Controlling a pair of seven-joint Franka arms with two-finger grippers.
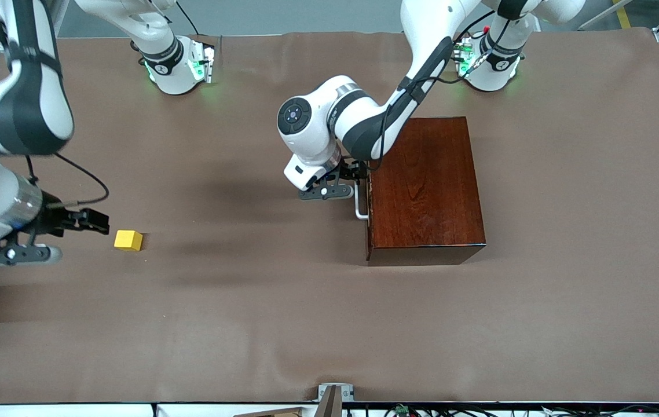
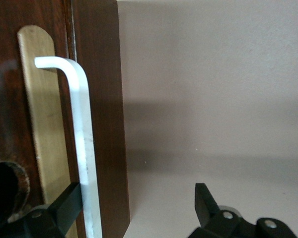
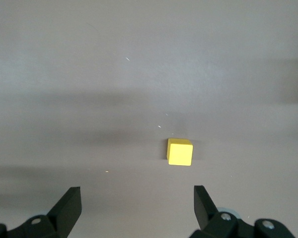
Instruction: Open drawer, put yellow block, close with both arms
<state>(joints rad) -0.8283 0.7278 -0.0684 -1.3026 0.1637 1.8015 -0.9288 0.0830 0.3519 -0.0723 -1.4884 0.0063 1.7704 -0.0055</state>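
From my left wrist camera I see the glossy dark mahogany drawer front [image 2: 97,124] with its white U-shaped handle [image 2: 82,144] fixed over a light brass-coloured backplate [image 2: 42,124]. My left gripper [image 2: 138,208] stands spread wide: one black finger [image 2: 64,203] sits against the handle bar, the other finger [image 2: 204,203] hangs over the bare brown table cover [image 2: 213,99], well clear of the drawer's edge.

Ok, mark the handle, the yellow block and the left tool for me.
handle [image 2: 82,148]: left wrist view, middle of the white bar.
yellow block [image 1: 128,240]: front view, top face.
left tool [image 2: 139,208]: left wrist view, midway between its open fingertips, which straddle the handle.
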